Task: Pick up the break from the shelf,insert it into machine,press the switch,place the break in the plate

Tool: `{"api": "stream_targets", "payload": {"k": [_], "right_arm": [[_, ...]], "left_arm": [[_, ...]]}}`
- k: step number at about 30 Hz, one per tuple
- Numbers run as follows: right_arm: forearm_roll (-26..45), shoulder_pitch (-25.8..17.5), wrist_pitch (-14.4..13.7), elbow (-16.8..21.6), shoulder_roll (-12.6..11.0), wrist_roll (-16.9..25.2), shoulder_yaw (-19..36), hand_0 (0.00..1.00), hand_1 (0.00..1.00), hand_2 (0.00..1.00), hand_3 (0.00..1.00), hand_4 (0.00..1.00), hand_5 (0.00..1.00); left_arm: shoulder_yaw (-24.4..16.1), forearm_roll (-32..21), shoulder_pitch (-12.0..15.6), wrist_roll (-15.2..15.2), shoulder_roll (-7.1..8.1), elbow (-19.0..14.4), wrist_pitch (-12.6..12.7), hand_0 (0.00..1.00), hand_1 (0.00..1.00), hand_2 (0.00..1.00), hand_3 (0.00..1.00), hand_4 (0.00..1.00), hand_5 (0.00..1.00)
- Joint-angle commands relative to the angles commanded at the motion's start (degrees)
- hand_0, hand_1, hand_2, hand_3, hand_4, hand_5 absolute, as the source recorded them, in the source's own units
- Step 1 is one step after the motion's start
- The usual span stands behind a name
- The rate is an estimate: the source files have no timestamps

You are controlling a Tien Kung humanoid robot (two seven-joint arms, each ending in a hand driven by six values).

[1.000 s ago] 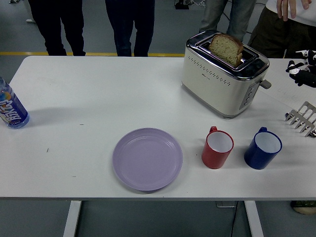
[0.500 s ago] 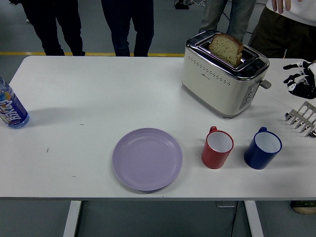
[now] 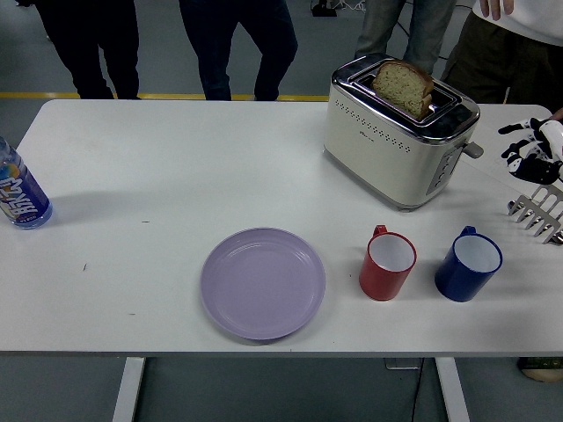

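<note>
**One high view over my table**

I see through a single head camera, set high on my side and tilted forward and down. The table fills most of the frame, near edge at the bottom, far edge near the top. My right hand enters from the right edge.

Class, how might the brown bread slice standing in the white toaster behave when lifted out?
The brown bread slice looks porous, so probably light and crushable. It stands partly above the white toaster slot, so likely fairly stiff, though it may crumble.
</note>
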Motion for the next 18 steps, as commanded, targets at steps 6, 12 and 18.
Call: {"api": "stream_targets", "payload": {"k": [6,12,18], "right_arm": [[-3.2,0.6,0.2,-0.7,0.6,-0.3,-1.1,0.345,0.208,0.408,0.685,0.356,0.002],[-5.4,1.6,0.6,-1.5,1.1,-0.6,-2.4,0.345,0.209,0.408,0.686,0.352,0.002],[-7.6,2.2,1.1,-2.1,1.6,-0.9,-3.1,0.344,0.206,0.406,0.685,0.341,0.002]], "left_arm": [[-0.1,0.4,0.2,0.1,0.04,0.0,-0.1,0.399,0.514,0.672,0.789,0.66,0.998],[0.2,0.1,0.4,0.1,0.07,0.0,-0.1,0.399,0.514,0.672,0.789,0.658,0.998],[0.9,-0.7,0.1,-0.1,0.11,0.0,-0.2,0.399,0.514,0.67,0.789,0.659,0.998]]}}
